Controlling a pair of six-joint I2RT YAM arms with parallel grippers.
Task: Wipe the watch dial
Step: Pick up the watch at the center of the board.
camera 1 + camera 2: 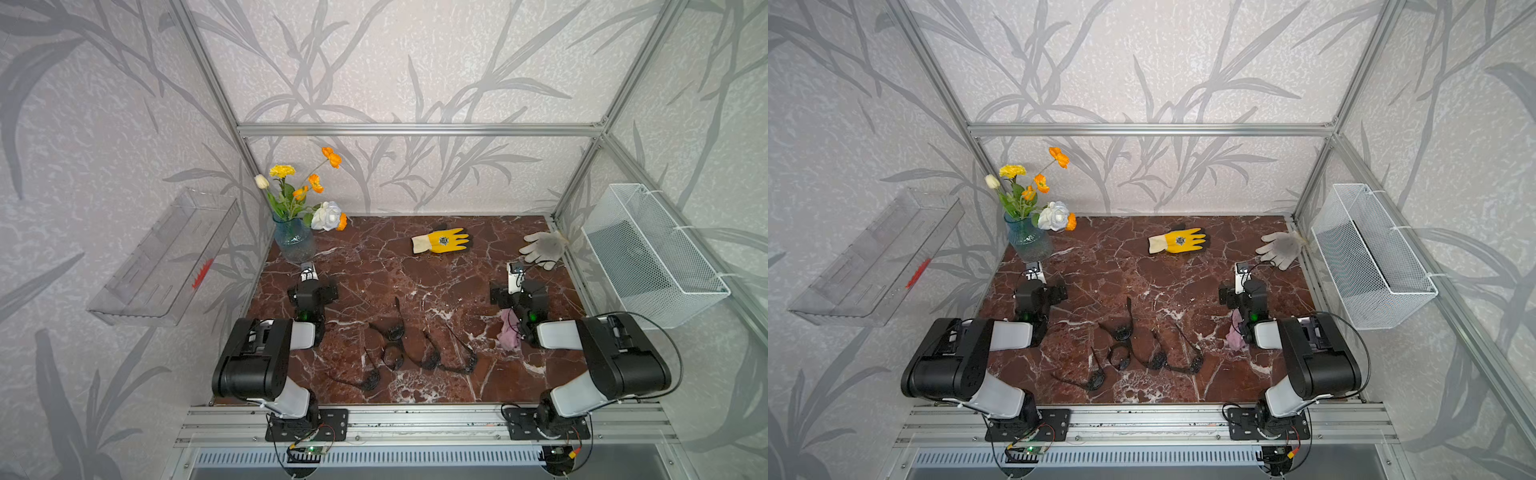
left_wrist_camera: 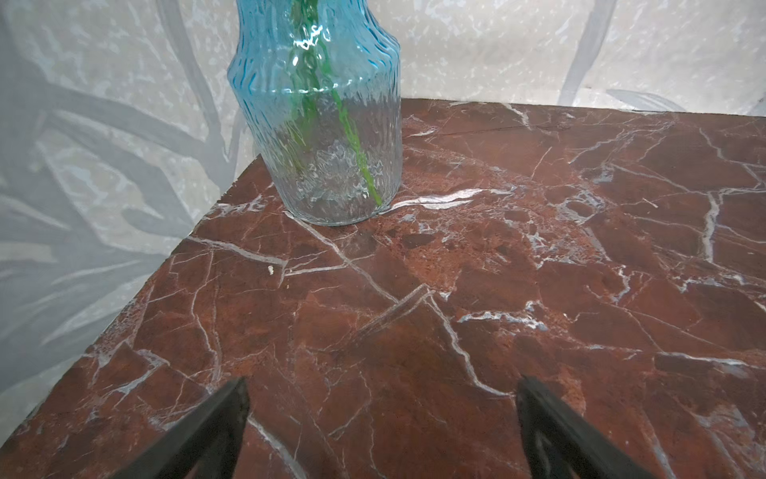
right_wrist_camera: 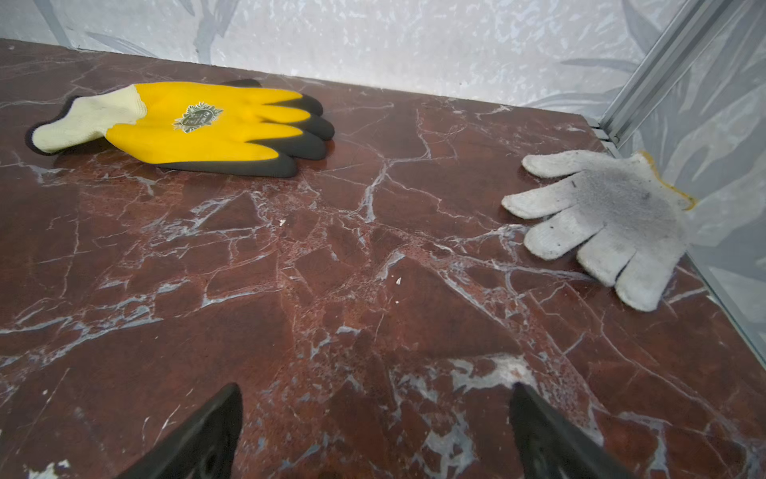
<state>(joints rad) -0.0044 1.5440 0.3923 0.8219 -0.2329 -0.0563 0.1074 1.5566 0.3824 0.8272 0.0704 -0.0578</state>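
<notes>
My left gripper (image 2: pixel 381 387) and right gripper (image 3: pixel 375 392) both stand spread wide and empty over the marble table (image 1: pixel 457 266). The left faces the blue vase (image 2: pixel 319 124) at ten o'clock, and the right faces the yellow glove (image 3: pixel 199 124) at twelve and the white glove (image 3: pixel 601 220) at two. The black watches (image 1: pixel 395 331) lie clustered at six o'clock from the table's middle, between my arms, and the pink cloth (image 1: pixel 509 334) sits at four o'clock beneath my right arm.
</notes>
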